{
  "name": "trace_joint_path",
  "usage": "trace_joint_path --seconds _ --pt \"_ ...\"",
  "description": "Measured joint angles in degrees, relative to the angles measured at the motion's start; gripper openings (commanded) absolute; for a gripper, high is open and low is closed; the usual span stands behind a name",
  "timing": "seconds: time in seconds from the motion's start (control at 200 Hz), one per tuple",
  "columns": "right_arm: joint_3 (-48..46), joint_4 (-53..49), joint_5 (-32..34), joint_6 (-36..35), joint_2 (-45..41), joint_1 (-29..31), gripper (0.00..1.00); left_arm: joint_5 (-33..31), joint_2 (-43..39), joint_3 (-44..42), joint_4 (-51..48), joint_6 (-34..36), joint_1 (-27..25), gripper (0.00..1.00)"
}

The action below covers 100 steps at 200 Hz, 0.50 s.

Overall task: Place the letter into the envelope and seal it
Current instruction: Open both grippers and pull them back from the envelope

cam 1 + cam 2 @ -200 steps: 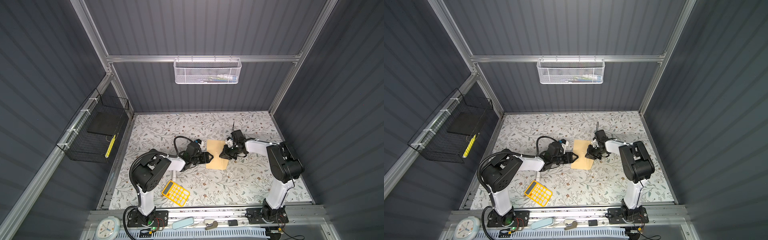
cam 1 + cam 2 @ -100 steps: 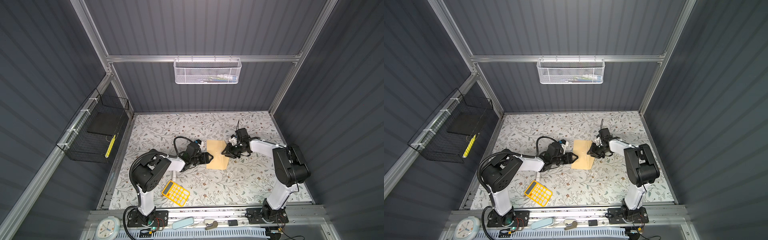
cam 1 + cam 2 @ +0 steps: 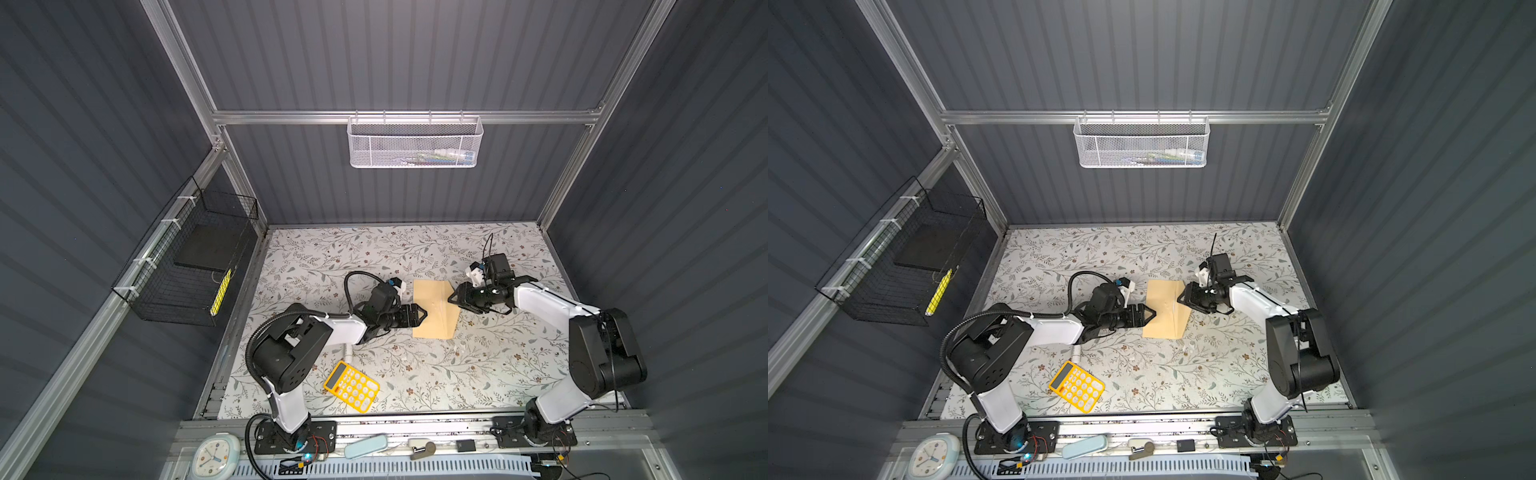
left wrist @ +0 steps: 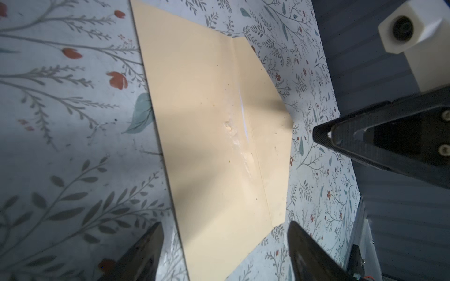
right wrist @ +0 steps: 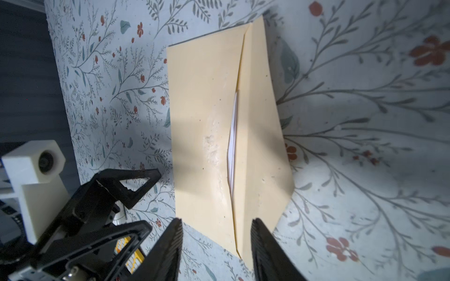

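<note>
The envelope (image 3: 434, 309) lies flat on the floral table (image 3: 498, 365), between my two grippers. The letter (image 5: 232, 146) sits inside it; only a thin white sliver shows at the flap's fold. My left gripper (image 3: 422, 315) is at one long edge, jaws wide apart and holding nothing. My right gripper (image 3: 454, 300) is at the flap side, jaws apart and empty. The calculator (image 3: 351, 386) lies well apart.
</note>
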Motion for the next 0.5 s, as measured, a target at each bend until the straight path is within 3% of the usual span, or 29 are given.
trace_joint_path --seconds 0.125,0.36,0.5 --pt "-3.43 1.44 -0.24 -1.27 -6.08 -0.20 0.77 -2.78 -4.96 1.79 -6.51 2.64 0.00 0.87" --pt "-8.68 4.07 0.55 -4.13 -21.18 -0.22 0.98 -11.56 -17.25 6.14 -20.59 8.87 0.00 0.95" --pt "-9.73 5.22 1.09 -5.53 -27.85 -0.22 0.99 -17.11 -23.67 7.72 -29.05 11.54 0.00 0.98"
